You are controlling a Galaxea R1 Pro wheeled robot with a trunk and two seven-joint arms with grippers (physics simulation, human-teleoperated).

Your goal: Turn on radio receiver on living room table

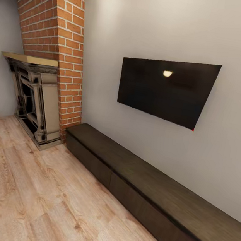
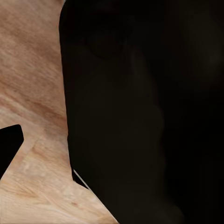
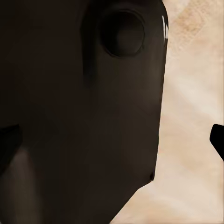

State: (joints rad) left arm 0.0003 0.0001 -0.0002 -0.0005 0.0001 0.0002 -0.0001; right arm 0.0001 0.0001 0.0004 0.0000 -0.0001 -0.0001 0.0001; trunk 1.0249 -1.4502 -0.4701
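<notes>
Floor (image 1: 26,191): lying open before the cabinet (image 1: 155,193).
Cabinet: running along the wall (image 1: 223,161), under the TV (image 1: 167,89).
Fireplace (image 1: 32,98): standing left.
Grippers: spread cannot be told.

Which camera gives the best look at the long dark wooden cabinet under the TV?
The head view: the long dark wooden cabinet runs along the wall below the black wall-mounted TV, its top and front both visible. The two wrist views show dark robot parts close up and light wood floor, no recognisable cabinet.

Plank floor (image 1: 26,191) carries dark TV cabinet (image 1: 156,189), fireplace (image 1: 34,98)
</notes>
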